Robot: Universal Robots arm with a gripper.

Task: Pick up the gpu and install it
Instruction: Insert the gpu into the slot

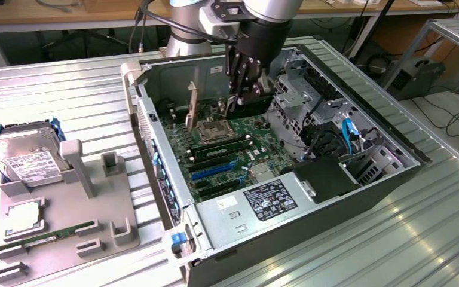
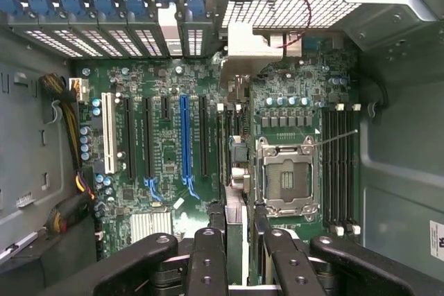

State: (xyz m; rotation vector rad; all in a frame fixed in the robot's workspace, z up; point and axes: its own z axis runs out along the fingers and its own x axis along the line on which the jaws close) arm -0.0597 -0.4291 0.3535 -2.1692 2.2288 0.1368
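Observation:
My gripper [image 1: 241, 98] reaches down into the open computer case [image 1: 165, 197] and is shut on the gpu [image 1: 213, 106]. The gpu is a thin black card held upright on its edge. Its metal bracket [image 1: 191, 103] points toward the case wall on the exterior view's left. In the wrist view the gpu [image 2: 236, 171] shows edge-on between the black fingers [image 2: 208, 240], with my gripper [image 2: 236, 214] clamped on it. It runs over the motherboard [image 2: 166, 171] beside the CPU socket [image 2: 286, 178], and its bracket [image 2: 253, 46] is near the rear slot openings. Whether the gpu touches a slot is unclear.
A blue expansion slot [image 2: 184, 136] and black slots lie beside the card. A drive cage [image 1: 293, 101] and power supply [image 1: 265, 200] crowd the case's other side. Outside the case, a grey holder [image 1: 94, 230] carries a hard drive [image 1: 26, 158], a processor [image 1: 22, 215] and a green memory stick [image 1: 46, 236].

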